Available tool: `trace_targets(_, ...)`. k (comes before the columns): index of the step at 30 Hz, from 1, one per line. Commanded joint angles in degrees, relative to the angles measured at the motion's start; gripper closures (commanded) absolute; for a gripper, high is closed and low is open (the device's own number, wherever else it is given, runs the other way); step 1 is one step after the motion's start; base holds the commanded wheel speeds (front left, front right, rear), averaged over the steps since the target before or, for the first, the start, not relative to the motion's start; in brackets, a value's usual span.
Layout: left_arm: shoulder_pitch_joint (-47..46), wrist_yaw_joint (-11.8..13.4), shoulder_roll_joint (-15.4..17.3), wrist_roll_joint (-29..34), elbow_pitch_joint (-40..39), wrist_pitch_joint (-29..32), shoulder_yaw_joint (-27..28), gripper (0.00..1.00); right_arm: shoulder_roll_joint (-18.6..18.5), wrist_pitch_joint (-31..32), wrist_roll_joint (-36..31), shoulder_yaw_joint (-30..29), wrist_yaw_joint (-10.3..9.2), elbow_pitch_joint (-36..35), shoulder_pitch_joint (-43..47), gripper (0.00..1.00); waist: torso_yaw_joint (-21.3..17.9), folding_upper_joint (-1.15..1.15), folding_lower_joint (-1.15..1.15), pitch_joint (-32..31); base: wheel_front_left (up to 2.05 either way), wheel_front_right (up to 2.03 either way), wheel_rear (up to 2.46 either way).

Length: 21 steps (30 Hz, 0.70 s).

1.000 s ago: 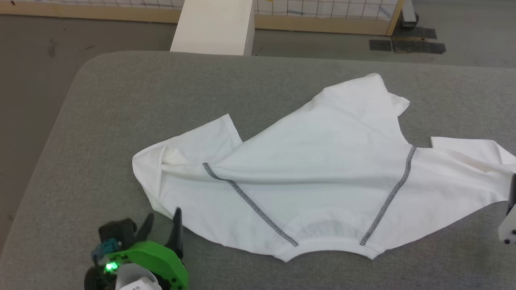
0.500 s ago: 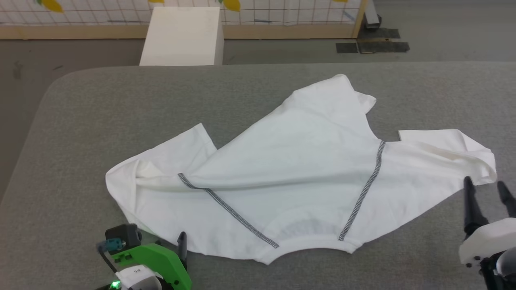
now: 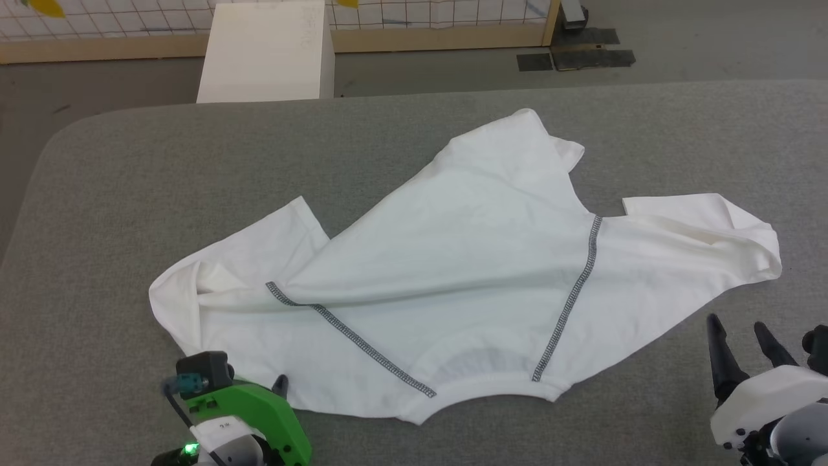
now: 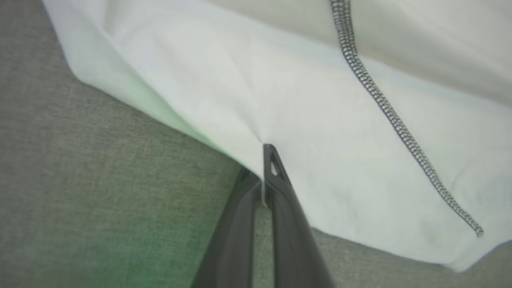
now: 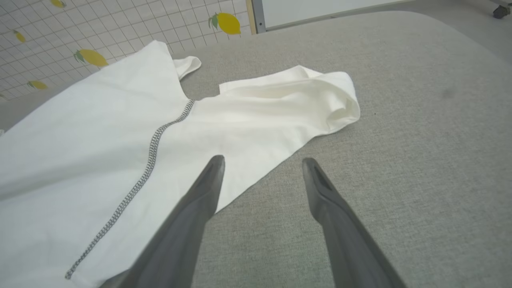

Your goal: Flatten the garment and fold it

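Note:
The garment (image 3: pixel 466 259) is a white shirt with dark zigzag shoulder seams, spread crumpled on the grey table, collar toward me. My left gripper (image 3: pixel 279 385) is at its near left edge. In the left wrist view the left gripper (image 4: pixel 266 160) is shut on the garment (image 4: pixel 320 120), pinching the fabric's edge between its fingertips. My right gripper (image 3: pixel 737 327) stands open well above the table, short of the right sleeve. In the right wrist view the right gripper (image 5: pixel 262 162) has nothing between its fingers, its left finger over the garment (image 5: pixel 100 132) edge.
The grey padded table (image 3: pixel 162 162) has a rounded far left corner. A white box (image 3: pixel 265 52) stands on the floor beyond the far edge, before a gridded fence (image 5: pixel 80 32) with lemon prints. Dark tape patches (image 3: pixel 576 59) mark the floor.
The head camera has shifted, so the whole scene sits differently. My left gripper has shut on the garment's near left edge. The right gripper has come into view and stays open.

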Motion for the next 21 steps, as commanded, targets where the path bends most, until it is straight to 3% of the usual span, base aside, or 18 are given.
trace_targets(1,-0.2,-0.3,-0.2,0.0,0.8,-0.8,-0.2,1.0,0.1,1.2,0.0,-0.5,-0.1,1.4,-0.1,0.0,0.6,0.0,0.0,0.3,0.0,0.0,0.0)
trace_targets(12,-1.8,-0.8,0.2,0.9,0.3,-5.3,-0.8,1.0,0.1,12.6,2.9,-3.4,-0.1,15.2,-9.3,0.0,4.2,0.0,0.0,1.6,0.0,0.0,0.0)
trace_targets(21,-2.7,-1.3,-0.1,0.0,0.9,-6.1,-1.9,1.0,0.1,22.0,3.1,-1.4,-0.1,19.3,-12.4,0.0,5.7,0.0,0.0,2.8,0.0,0.0,0.0)
